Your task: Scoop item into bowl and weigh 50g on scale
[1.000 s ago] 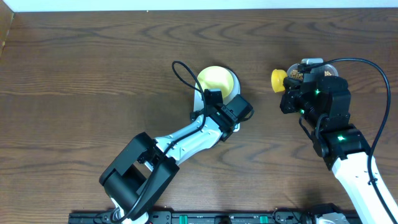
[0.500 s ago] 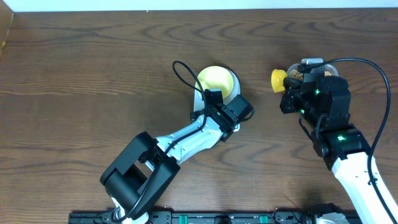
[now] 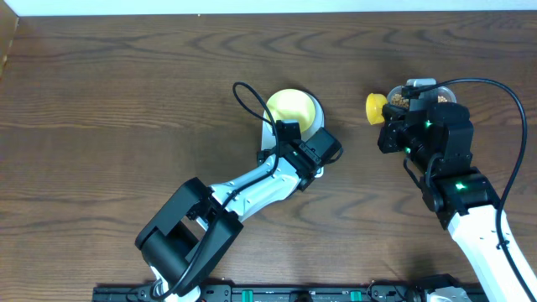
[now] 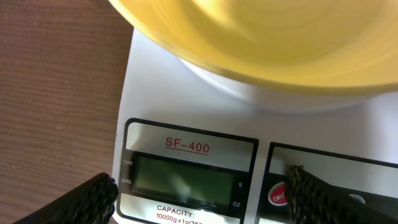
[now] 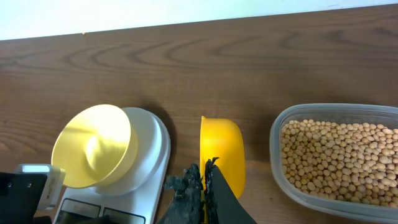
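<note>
The pale-yellow bowl stands on the white scale; it looks empty in the right wrist view. My left gripper is open and hovers over the scale's front edge, its fingers either side of the display, with the bowl just ahead. My right gripper is shut on the handle of the yellow scoop, held between the scale and the clear container. No beans show in the scoop. The tan beans fill the container.
The clear plastic container sits at the back right, partly under my right arm; its rim is just right of the scoop. The dark wooden table extends left. A white wall edge runs along the back.
</note>
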{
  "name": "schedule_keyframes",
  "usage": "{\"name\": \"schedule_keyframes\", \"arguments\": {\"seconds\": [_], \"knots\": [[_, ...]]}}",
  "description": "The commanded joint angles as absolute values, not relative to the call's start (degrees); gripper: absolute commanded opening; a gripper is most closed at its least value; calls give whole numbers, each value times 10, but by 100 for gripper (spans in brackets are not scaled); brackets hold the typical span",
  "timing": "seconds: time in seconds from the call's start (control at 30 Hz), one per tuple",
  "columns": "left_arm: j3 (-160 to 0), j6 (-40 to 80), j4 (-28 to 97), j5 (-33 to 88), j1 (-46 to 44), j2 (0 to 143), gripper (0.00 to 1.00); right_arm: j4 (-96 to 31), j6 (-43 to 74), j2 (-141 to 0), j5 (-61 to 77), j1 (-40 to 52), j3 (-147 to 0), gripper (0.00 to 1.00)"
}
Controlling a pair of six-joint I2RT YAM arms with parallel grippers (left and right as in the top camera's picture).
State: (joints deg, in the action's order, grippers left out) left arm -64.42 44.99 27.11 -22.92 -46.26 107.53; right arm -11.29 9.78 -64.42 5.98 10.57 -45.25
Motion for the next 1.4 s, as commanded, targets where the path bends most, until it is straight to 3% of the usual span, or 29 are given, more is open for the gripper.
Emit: {"name": "schedule_keyframes", "arguments": {"seconds": [0.0,1.37], "knots": [[-640,446,282,-236,-460,1080,88,-111,90,-640,62,105,-462,1],[-640,446,284,-236,-460,1038,88,-111,89,-640,61,105,-462,1]]}}
